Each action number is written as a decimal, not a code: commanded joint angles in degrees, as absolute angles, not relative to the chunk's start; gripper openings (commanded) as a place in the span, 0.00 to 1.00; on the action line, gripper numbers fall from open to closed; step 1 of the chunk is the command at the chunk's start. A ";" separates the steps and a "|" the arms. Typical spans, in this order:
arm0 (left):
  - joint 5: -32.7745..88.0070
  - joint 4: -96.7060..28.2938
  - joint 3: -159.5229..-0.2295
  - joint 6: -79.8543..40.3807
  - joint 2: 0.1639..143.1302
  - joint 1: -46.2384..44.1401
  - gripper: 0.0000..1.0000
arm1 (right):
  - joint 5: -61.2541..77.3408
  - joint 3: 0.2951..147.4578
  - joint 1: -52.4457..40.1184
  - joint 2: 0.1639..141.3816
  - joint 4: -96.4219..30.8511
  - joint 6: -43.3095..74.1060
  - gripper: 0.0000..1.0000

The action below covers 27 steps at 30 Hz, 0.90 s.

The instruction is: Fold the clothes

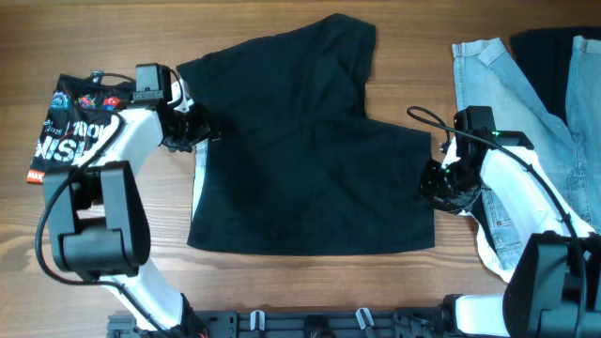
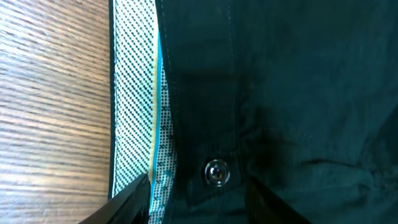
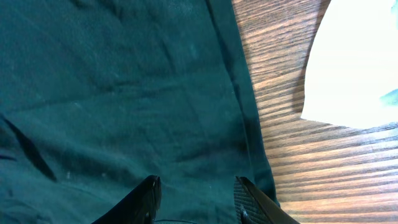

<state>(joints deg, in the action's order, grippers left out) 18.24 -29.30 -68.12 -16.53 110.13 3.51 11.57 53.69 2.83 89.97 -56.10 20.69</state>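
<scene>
Black shorts point(image 1: 310, 160) lie spread flat mid-table point(image 1: 282, 291): one part angles up toward top centre, the rest is a broad rectangle below. L gripper point(image 1: 192, 127) sits at the shorts' left edge, near the upper-left corner. Wrist cam shows its fingers point(image 2: 134, 199) set apart w/ nothing pinched and cloth lying flat in the gap. Whitish mesh lining point(image 2: 134, 93) shows as a strip along the hem w/ a thin blue-yellow line beside it, and a metal snap point(image 2: 216, 171) sits just ahead of the gap. R gripper point(image 1: 439, 183) is at the shorts' right edge, approx mid-height. Its fingers point(image 3: 143, 199) are also apart over dark cloth close to the hem, w/ bare wood to the right. Can't tell if either pair of tips touches fabric. White cloth point(image 3: 354, 62) lies near the R arm, apart from the shorts. Light-blue denim point(image 1: 498, 84) is far right, w/ another dark garment point(image 1: 554, 47) against it in the upper-right corner; can't tell which is on top. Black printed garment point(image 1: 70, 127) is far left, partly under the L arm, apart from the shorts.
</scene>
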 commanded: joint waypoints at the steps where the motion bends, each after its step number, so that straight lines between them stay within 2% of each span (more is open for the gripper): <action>1: 21.45 -29.26 -68.36 -15.16 113.12 2.79 0.48 | 12.36 53.65 3.05 89.41 -56.12 19.68 0.43; 3: 21.43 -29.17 -68.34 -15.16 114.04 2.04 0.48 | 12.34 53.65 3.05 89.41 -56.18 19.66 0.43; 11: 22.33 -28.58 -68.36 -15.18 114.13 0.47 0.35 | 12.34 53.65 3.05 89.41 -56.40 19.51 0.43; 12: 22.33 -28.45 -68.36 -15.16 114.13 0.47 0.27 | 12.34 53.65 3.05 89.41 -56.38 19.53 0.43; 14: 22.33 -28.10 -68.36 -15.18 114.10 0.51 0.23 | 12.34 53.65 3.05 89.41 -56.38 19.53 0.43; 17: 22.28 -27.33 -68.36 -15.18 114.10 0.51 0.04 | 12.34 53.65 3.05 89.41 -56.38 19.53 0.43; 27: 22.26 -27.86 -68.36 -13.65 110.48 0.54 0.04 | 12.32 53.65 3.05 89.41 -56.31 19.55 0.43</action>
